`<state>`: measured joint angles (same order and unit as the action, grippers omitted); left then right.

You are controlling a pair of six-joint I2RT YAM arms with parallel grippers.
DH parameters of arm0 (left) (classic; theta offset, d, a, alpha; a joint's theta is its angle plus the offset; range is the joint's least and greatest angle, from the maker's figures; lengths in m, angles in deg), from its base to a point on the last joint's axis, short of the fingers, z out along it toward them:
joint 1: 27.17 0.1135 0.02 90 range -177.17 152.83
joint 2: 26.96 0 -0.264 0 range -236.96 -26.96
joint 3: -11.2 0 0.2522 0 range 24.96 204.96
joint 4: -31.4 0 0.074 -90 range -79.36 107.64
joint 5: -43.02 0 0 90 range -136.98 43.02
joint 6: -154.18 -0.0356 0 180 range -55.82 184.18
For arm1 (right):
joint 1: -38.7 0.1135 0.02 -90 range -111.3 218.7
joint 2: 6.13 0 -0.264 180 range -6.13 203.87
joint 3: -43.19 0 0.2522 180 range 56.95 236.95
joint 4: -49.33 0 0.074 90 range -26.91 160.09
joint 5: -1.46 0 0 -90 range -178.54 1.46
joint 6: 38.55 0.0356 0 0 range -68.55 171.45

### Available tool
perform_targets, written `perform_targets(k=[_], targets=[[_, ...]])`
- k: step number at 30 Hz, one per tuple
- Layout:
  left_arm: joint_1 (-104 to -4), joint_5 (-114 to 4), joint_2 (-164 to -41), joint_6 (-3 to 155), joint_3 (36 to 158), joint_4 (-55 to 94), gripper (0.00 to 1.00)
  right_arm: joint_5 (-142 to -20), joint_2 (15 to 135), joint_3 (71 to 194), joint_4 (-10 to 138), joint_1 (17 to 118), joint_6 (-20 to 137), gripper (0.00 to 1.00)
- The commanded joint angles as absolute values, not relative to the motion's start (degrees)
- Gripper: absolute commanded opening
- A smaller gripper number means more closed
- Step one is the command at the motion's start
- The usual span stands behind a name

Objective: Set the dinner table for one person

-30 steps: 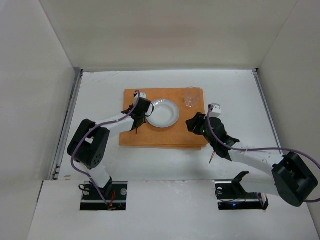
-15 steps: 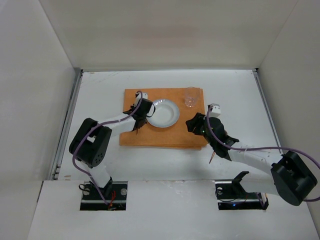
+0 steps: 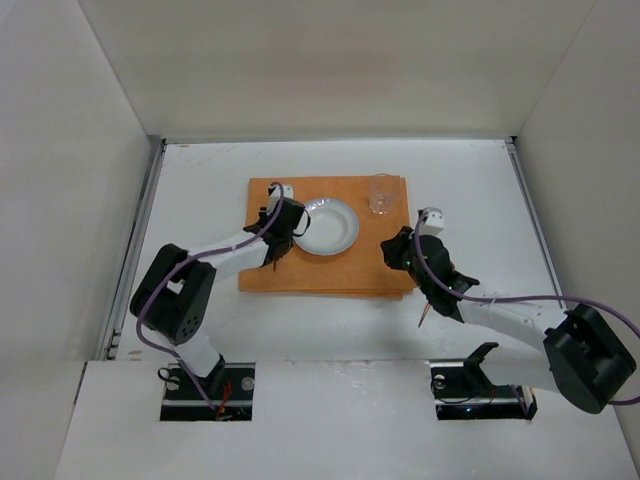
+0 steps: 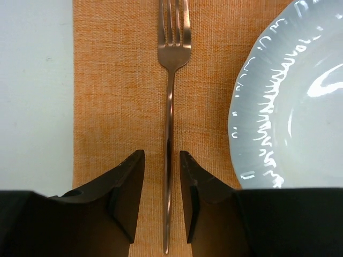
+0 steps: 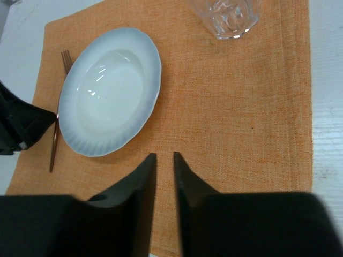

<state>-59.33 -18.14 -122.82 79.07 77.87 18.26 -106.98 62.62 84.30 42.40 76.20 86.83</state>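
Little is changing since a second ago: the left arm [image 3: 215, 255] is swinging its elbow toward the lower left. The table [image 3: 200, 180] is filling mid-frame, carrying the placemat [image 3: 340, 275] and plate [image 3: 328, 225]. The left gripper [image 4: 162, 176] is straddling the fork [image 4: 170, 107], narrowly parted. The right gripper [image 5: 164, 176] is hovering nearly closed, empty. Withdrawing askew is probably the danger here — a finger could snag the handle and skew the fork against the plate.

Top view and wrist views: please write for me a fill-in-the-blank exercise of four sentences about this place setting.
1. The fork lies on the orange mat, to the ___ of the plate.
2. The glass stands at the mat's far ___ corner.
3. The left hand has one finger on each side of the fork's ___.
4. The right hand holds ___.

Missing words: left; right; handle; nothing.
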Motion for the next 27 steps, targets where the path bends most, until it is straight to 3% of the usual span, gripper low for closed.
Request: perform_targets(k=[1, 9, 13, 19, 27], targets=[[-59.21, -17.27, -114.78, 82.71, 76.65, 19.4, 0.31, -111.29, 59.88, 83.67, 39.79, 75.49, 86.61, 0.16], [-58.5, -23.77, -100.19, 94.92, 62.96, 36.41, 0.33, -112.97, 58.91, 84.89, 48.39, 71.71, 90.99, 0.12], [-58.68, -23.86, -96.14, 100.03, 52.84, 49.35, 0.34, -115.43, 57.77, 85.51, 59.63, 70.3, 96.17, 0.09], [-55.52, -23.42, -93.76, 100.03, 45.62, 55.52, 0.35, -119.9, 55.48, 87.44, 79.3, 69.42, 102.59, 0.04], [-54.28, -25.62, -89.01, 101.62, 42.8, 56.05, 0.36, -120.45, 54.42, 89.56, 92.27, 64.33, 107.44, 0.33]])
